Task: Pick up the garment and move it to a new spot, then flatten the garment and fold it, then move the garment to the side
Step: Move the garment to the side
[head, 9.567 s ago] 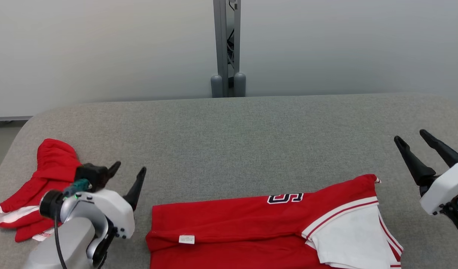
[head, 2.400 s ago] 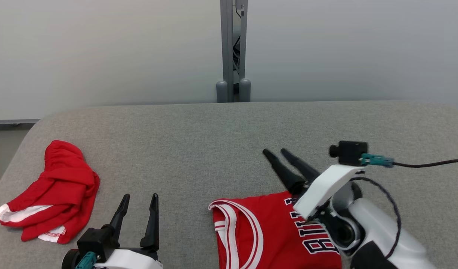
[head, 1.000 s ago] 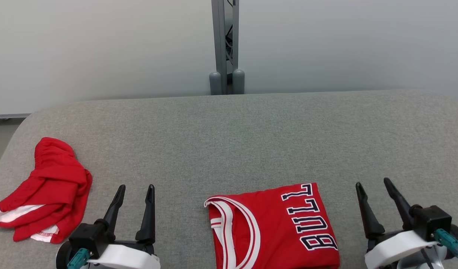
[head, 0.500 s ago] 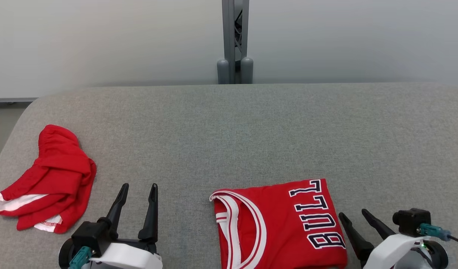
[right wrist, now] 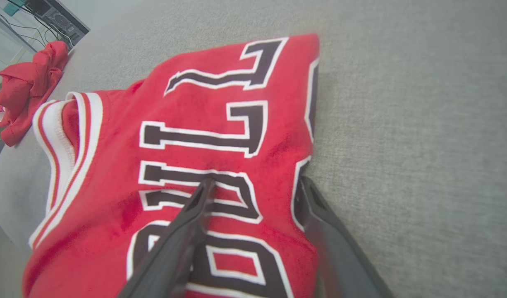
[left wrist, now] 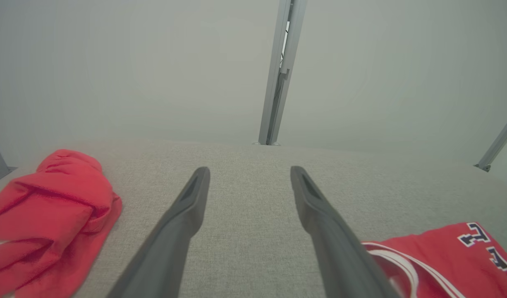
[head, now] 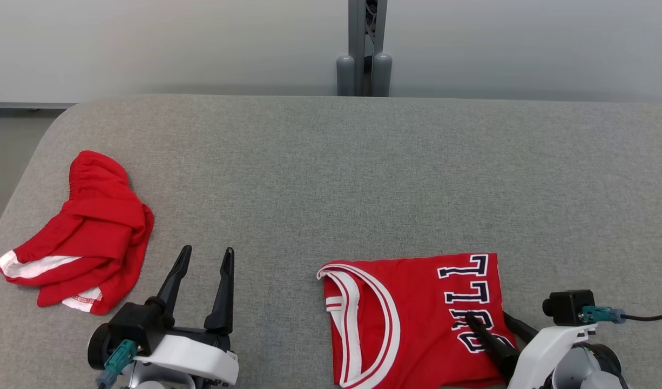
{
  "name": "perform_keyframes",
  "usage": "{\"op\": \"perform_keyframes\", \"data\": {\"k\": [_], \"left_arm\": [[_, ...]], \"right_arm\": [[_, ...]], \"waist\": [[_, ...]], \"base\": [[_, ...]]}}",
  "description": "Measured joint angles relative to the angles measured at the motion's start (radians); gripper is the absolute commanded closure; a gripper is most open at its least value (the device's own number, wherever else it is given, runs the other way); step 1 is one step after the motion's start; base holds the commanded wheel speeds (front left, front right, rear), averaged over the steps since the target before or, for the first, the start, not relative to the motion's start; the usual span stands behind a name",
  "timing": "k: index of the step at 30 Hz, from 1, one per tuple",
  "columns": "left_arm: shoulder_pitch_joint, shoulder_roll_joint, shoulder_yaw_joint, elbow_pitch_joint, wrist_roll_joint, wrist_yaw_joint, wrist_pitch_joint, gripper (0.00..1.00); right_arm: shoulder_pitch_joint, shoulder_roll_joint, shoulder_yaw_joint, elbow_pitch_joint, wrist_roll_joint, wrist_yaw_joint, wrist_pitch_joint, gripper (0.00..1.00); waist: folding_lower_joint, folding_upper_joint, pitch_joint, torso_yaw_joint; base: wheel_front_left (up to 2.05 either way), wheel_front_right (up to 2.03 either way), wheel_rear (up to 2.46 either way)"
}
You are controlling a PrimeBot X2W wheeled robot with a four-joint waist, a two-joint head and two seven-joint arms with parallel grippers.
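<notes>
We see a crumpled red cloth with white trim (head: 85, 232) lying at about nine o'clock on the grey padded table (head: 331, 173), near its rounded left edge, while at twelve o'clock, beyond the far edge, a grey metal post (head: 358, 32) stands against the pale wall (head: 174, 48).

- The jersey (head: 412, 319) runs off the head view's bottom edge.
- One finger of the right gripper (head: 486, 316) covers part of the lettering (head: 466, 281).
- The hem print on the crumpled red garment (head: 88, 232) is too small to read.
</notes>
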Motion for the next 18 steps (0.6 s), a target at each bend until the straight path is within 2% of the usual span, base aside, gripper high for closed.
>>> {"op": "perform_keyframes", "data": {"k": [4,6,7,18], "left_arm": [[0.0,0.0,-0.003,-0.003,0.001,0.0,0.0,0.0],[0.0,0.0,-0.005,-0.003,0.002,-0.001,0.0,0.0],[0.0,0.0,-0.006,-0.003,0.002,-0.001,0.0,0.0],[-0.002,0.0,-0.016,-0.001,0.005,-0.002,0.0,0.0]], "right_arm": [[-0.026,-0.012,0.044,0.022,0.033,0.0,-0.016,0.0],[-0.04,-0.016,0.067,0.03,0.045,0.0,-0.028,0.64],[-0.047,-0.018,0.077,0.035,0.049,0.0,-0.036,1.0],[-0.137,-0.077,0.173,0.066,0.072,0.0,-0.07,1.0]], "waist": [[0.0,0.0,0.004,0.011],[0.0,0.0,0.005,0.012],[0.0,0.0,0.005,0.012],[0.0,0.0,0.027,-0.027]], "base": [[0.0,0.0,0.0],[0.0,0.0,0.0],[0.0,0.0,0.0],[0.0,0.0,0.0]]}}
